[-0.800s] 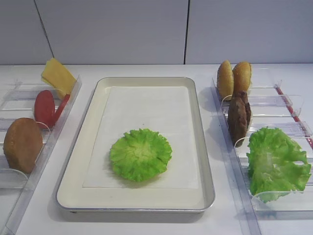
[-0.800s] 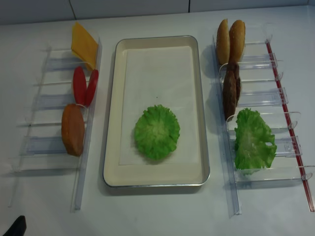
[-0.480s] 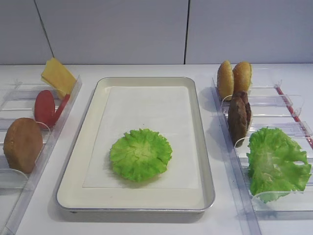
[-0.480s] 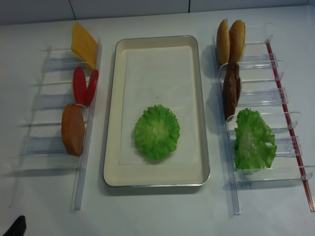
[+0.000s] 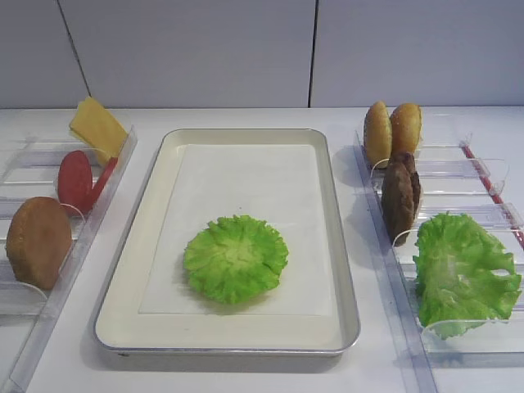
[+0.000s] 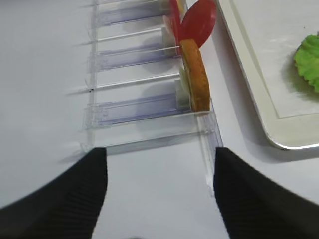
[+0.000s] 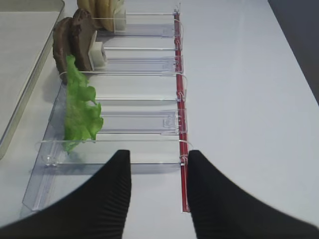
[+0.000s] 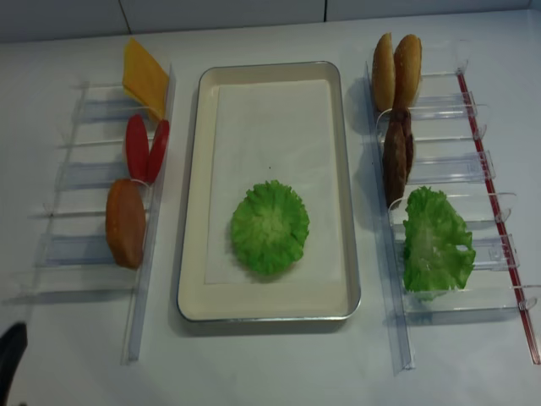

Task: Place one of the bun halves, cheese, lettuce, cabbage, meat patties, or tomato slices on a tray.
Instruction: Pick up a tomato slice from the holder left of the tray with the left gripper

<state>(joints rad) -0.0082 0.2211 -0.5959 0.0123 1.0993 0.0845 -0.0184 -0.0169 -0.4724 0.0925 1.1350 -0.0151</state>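
Observation:
The silver tray (image 5: pixel 350 286) with its cream paper liner holds one round ruffled green leaf (image 5: pixel 236 258). In the left rack stand the cheese (image 5: pixel 97 127), two tomato slices (image 5: pixel 75 180) and a bun half (image 5: pixel 37 241). The right rack carries two bun halves (image 5: pixel 391 129), dark meat patties (image 5: pixel 399 196) and a lettuce leaf (image 5: pixel 463 274). My left gripper (image 6: pixel 159 154) is open over bare table, short of the rack's near end, with the bun half (image 6: pixel 195 74) ahead. My right gripper (image 7: pixel 159 154) is open and empty at the near end of the right rack, the lettuce (image 7: pixel 79 107) ahead to its left.
Both clear plastic racks (image 8: pixel 84 254) (image 8: pixel 473 304) flank the tray, and a red strip (image 7: pixel 182 124) runs along the right rack's outer edge. A dark bit of the left arm (image 8: pixel 8 364) shows at the bottom left corner. White wall panels stand behind the table.
The dark bit of the left arm at the bottom left of the realsense view has shifted slightly left and up. The food and the tray have not moved.

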